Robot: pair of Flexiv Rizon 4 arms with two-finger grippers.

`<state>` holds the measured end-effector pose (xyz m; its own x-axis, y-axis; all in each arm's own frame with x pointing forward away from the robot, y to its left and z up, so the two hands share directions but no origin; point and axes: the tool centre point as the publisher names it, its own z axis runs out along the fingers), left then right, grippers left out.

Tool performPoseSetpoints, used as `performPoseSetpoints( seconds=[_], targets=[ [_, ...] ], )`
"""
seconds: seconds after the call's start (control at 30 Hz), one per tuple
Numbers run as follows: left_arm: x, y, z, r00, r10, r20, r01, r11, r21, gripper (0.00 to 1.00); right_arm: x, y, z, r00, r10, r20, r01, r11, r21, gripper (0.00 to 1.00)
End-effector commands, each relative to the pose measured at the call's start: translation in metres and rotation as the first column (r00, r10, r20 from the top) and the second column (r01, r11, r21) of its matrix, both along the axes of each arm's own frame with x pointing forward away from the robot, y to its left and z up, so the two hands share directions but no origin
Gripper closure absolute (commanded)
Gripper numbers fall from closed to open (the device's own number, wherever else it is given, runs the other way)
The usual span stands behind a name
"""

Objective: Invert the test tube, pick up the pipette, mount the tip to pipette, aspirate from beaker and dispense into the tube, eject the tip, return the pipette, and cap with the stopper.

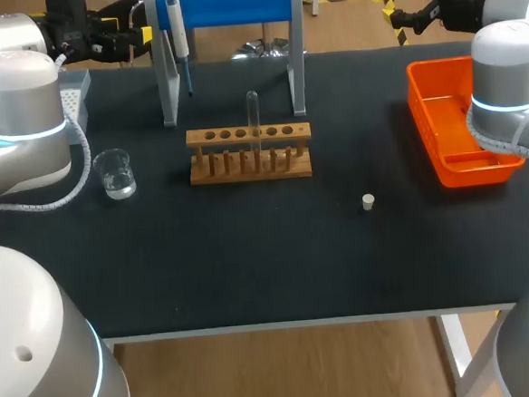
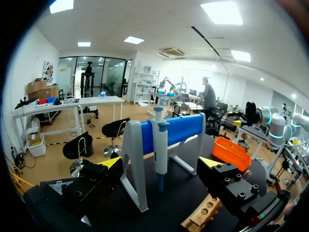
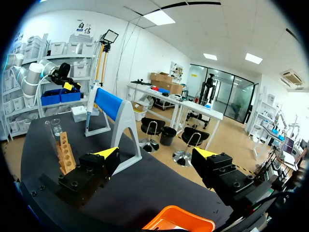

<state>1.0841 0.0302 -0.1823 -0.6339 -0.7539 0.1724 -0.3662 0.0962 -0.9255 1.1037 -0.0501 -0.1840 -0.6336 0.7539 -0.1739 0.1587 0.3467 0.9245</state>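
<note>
A clear test tube [image 1: 253, 119] stands in the wooden rack [image 1: 250, 154], open end up. The pipette [image 1: 177, 36] hangs on the blue-barred stand [image 1: 226, 6] behind it. A glass beaker [image 1: 116, 172] with a little liquid sits left of the rack, and a small white stopper [image 1: 368, 201] lies to its right front. My left gripper [image 1: 130, 35] hovers open at the back left; its own view shows the pipette [image 2: 161, 150] just ahead of its fingers. My right gripper [image 1: 406, 11] is open at the back right, holding nothing, with the rack [image 3: 65, 154] and tube [image 3: 49, 133] off to one side.
An orange tray [image 1: 454, 122] sits at the right edge under my right arm. A grey tip box [image 1: 73, 89] is at the back left by my left arm. The dark mat in front of the rack holds only the stopper.
</note>
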Motion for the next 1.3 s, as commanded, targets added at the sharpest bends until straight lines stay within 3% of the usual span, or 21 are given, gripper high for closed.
performPoseSetpoints(
  seconds=[0.03, 0.57, 0.9, 1.0, 1.3],
  targets=[
    [0.000, 0.000, 0.000, 1.000, 0.000, 0.000, 0.000, 1.000, -0.001, 0.00, 0.000, 0.000, 0.000, 1.000, 0.000, 0.000, 0.000, 1.000, 0.001, 0.00],
    [0.000, 0.000, 0.000, 1.000, 0.000, 0.000, 0.000, 1.000, -0.001, 0.00, 0.000, 0.000, 0.000, 1.000, 0.000, 0.000, 0.000, 1.000, 0.001, 0.00],
    [0.000, 0.000, 0.000, 1.000, 0.000, 0.000, 0.000, 1.000, -0.001, 0.00, -0.076, 0.026, -0.004, 0.995, 0.102, 0.002, -0.102, 0.992, 0.074, 0.00],
    [0.000, 0.000, 0.000, 1.000, 0.000, 0.000, 0.000, 1.000, -0.001, 0.00, -0.105, 0.043, -0.010, 0.988, 0.152, 0.000, -0.151, 0.982, 0.109, 0.00],
    [0.000, 0.000, 0.000, 1.000, 0.000, 0.000, 0.000, 1.000, -0.001, 0.00, -0.166, 0.082, -0.031, 0.966, 0.257, 0.015, -0.255, 0.947, 0.197, 0.00]
  ],
)
